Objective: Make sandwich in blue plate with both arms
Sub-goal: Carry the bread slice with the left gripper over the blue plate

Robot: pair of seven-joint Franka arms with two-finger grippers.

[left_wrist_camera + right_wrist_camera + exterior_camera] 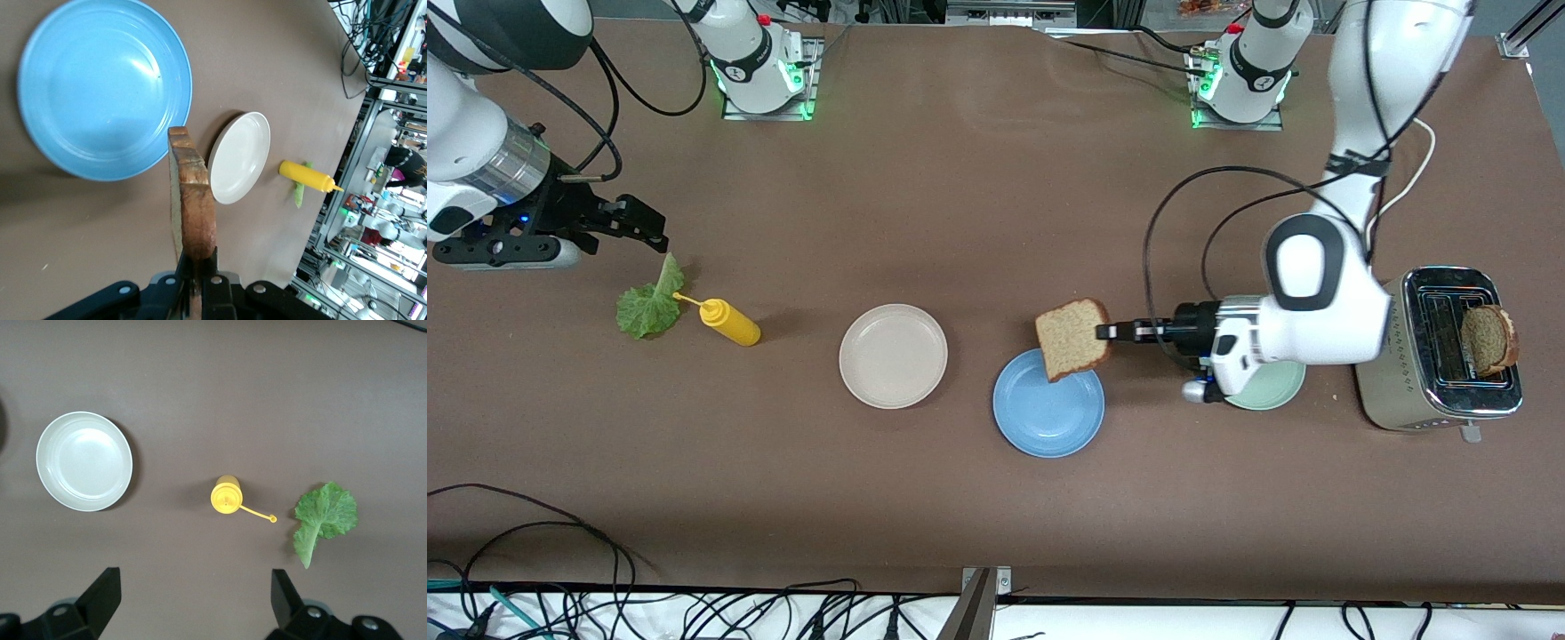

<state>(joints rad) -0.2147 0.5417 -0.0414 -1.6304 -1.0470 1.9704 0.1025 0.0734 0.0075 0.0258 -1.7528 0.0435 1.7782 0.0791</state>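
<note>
A brown bread slice (pixel 1072 338) hangs on edge over the blue plate's (pixel 1049 418) rim, with my left gripper (pixel 1104 332) shut on its crust. In the left wrist view the slice (pixel 193 200) stands edge-on between the fingers of that gripper (pixel 199 260), beside the bare blue plate (pixel 100 87). A second slice (pixel 1488 340) sticks up from the toaster (pixel 1440 356). The green lettuce leaf (pixel 647 305) lies at the right arm's end of the table. My right gripper (pixel 645 227) hovers open and unladen near the leaf. Its view shows the gripper (pixel 193 580) and the leaf (pixel 327 517).
A yellow squeeze bottle (pixel 729 322) stands beside the lettuce, cap flipped open. A cream-white plate (pixel 893 356) sits between bottle and blue plate. A mint-green plate (pixel 1267 391) lies under the left wrist, next to the toaster. Cables trail along the table's front edge.
</note>
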